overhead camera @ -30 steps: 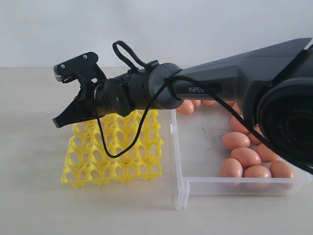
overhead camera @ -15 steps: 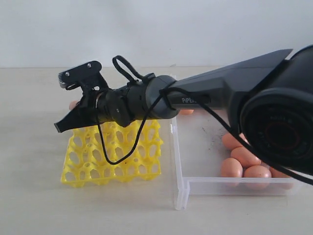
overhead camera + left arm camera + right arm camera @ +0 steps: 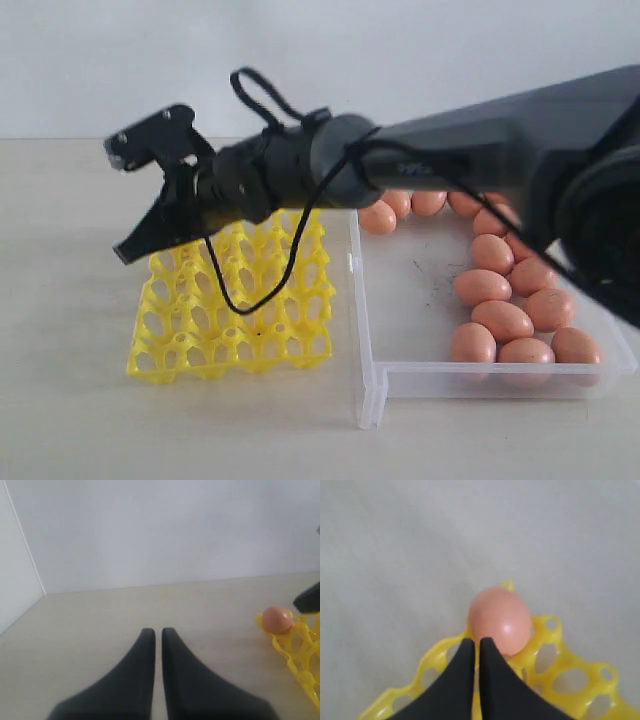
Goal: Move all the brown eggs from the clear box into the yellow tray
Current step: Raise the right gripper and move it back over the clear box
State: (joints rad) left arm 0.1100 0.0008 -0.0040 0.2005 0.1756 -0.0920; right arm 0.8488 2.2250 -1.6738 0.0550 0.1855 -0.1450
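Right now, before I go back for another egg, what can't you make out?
Exterior view: the right arm covers the tray's far edge, hiding the egg in its corner cup.
Exterior view: that arm also covers part of the box, so its eggs cannot be counted.
Left wrist view: the picture's edge cuts off most of the tray.
Right wrist view: the shut tool hides the cups nearest it.

The right arm (image 3: 480,140) is a smooth, matte, dark grey shell that tapers into a rounded black wrist. Pale lettering (image 3: 418,168) on its side is too blurred to read. A thin black cable (image 3: 250,300) loops above and below the wrist. A small black bracket (image 3: 150,138) carries two silver screws (image 3: 121,137). The right hand (image 3: 125,250) and left hand (image 3: 156,632) each have two black, pointed fingers that flare wide at the base.
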